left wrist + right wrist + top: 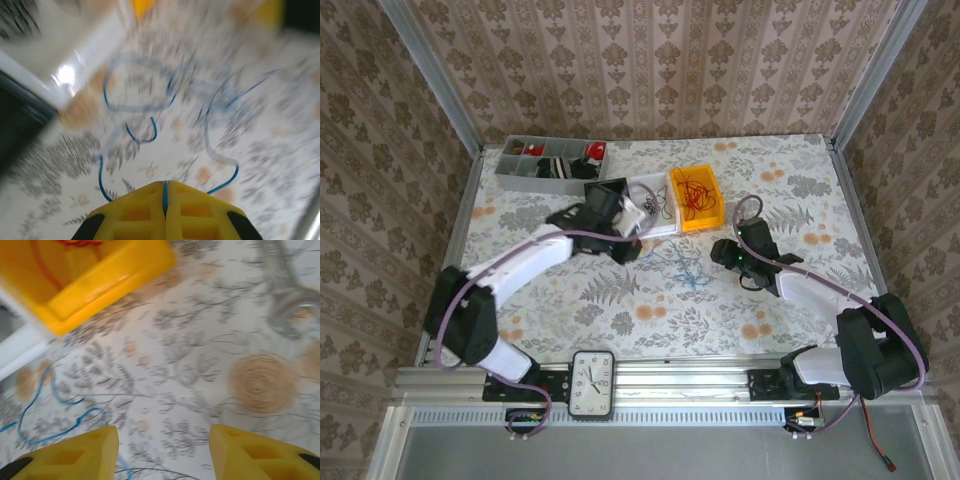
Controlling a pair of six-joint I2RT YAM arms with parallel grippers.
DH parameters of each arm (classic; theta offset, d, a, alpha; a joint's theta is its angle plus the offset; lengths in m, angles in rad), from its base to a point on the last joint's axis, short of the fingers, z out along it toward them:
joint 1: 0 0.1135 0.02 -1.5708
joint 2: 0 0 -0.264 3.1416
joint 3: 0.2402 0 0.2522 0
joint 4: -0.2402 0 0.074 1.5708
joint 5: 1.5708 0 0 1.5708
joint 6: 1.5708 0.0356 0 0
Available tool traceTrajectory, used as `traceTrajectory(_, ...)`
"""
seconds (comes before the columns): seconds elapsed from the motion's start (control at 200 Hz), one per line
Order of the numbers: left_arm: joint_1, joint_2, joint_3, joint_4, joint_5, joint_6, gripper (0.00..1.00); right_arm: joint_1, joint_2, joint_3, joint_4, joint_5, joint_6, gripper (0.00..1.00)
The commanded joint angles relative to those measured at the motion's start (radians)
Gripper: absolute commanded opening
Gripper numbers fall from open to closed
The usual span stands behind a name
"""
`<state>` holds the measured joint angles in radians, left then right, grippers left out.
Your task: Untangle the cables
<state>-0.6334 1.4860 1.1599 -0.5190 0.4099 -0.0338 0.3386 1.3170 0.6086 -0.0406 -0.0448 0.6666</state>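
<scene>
The left hand (165, 192) has its yellow fingers pressed together on a strand of the thin blue cable (105, 95). The cable's loose loops sprawl on the floral-patterned bench (620, 300), at 6 o'clock from the yellow plastic bin (703, 224) of red cables (695, 192). The right hand (164, 440) is half open and holds nothing. The pinched strand is probably best drawn slowly toward 9 o'clock, with an eye out for snagging loops. The left wrist view reveals the pinch, while the top view shows the arms flanking the tangle.

Loose blue cables (686, 268) in tangled loops mid-table; red cables (696, 193) in yellow bin (706, 226); black cables (654, 204) in white tray (661, 231).
</scene>
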Motion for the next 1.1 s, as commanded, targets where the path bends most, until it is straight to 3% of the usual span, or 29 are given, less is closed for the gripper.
traceTrajectory(0.0, 0.03, -0.056, 0.085, -0.117, 0.282, -0.008, 0.0, 0.05, 0.049, 0.05, 0.051, -0.144, -0.098, 0.53)
traceTrajectory(0.235, 0.07, -0.048, 0.158, -0.174, 0.467, -0.023, 0.0, 0.162, 0.184, 0.158, 0.042, -0.224, -0.164, 0.54)
traceTrajectory(0.44, 0.141, -0.113, 0.175, -0.028, 0.6, -0.164, 0.0, 0.174, 0.253, 0.198, 0.041, -0.199, -0.16, 0.54)
traceTrajectory(0.595, 0.144, -0.137, 0.205, -0.023, 0.603, -0.182, 0.0, 0.203, 0.34, 0.28, -0.037, -0.167, -0.191, 0.54)
traceTrajectory(0.875, 0.166, -0.215, 0.202, 0.032, 0.487, -0.194, 0.0, 0.265, 0.455, 0.384, -0.304, 0.065, -0.215, 0.48)
traceTrajectory(0.99, 0.222, -0.269, 0.203, 0.129, 0.373, -0.238, 0.0, 0.267, 0.468, 0.375, -0.359, 0.116, -0.195, 0.36)
traceTrajectory(1.095, 0.297, -0.312, 0.201, 0.291, 0.352, -0.352, 0.0, 0.264, 0.467, 0.365, -0.379, 0.149, -0.174, 0.26)
